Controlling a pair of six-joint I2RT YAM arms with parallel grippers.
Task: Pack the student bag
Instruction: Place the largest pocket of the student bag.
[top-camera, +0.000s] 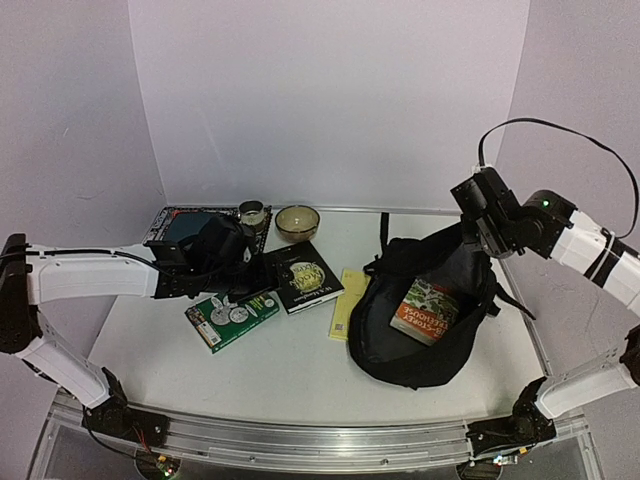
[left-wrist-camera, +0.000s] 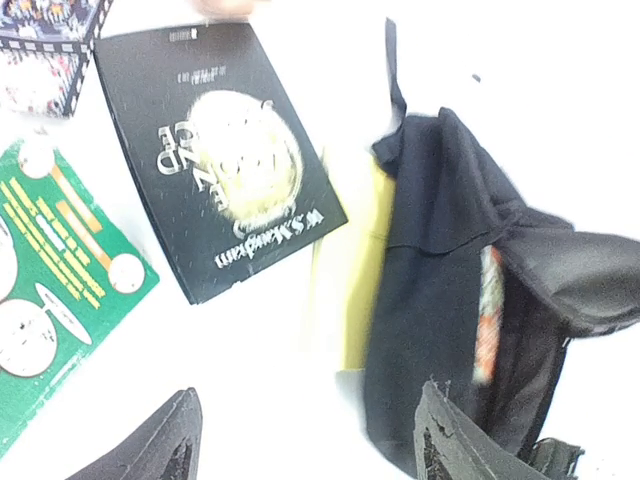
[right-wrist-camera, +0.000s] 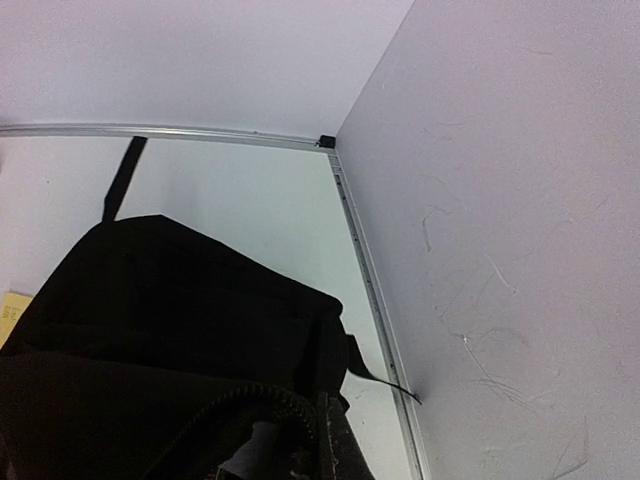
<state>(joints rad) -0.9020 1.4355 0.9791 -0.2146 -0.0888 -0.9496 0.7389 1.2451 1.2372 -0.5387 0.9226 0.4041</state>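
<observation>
Packing barely begun: on the smooth white table (top-camera: 300, 380), the large, soft, rounded black fabric student bag (top-camera: 400, 350) gapes open, its rim pinched in the right gripper's (top-camera: 483, 238) closed jaws, one glossy colourful paperback (top-camera: 425, 310) inside. Left of the bag lie a flat black gold-disc book (top-camera: 302, 275), a green illustrated book (top-camera: 232, 318) and a thin yellow pad (top-camera: 345, 305). Above them hangs the left gripper (left-wrist-camera: 305, 455), jaws apart, empty.

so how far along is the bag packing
Done: one orange-and-green book already sits inside the open student bag. In hand: the right claw is shut on the bag's rim, holding it open; the left claw hangs open near the black book, holding nothing. Left: black book, green book and yellow pad lie on the table.
</observation>
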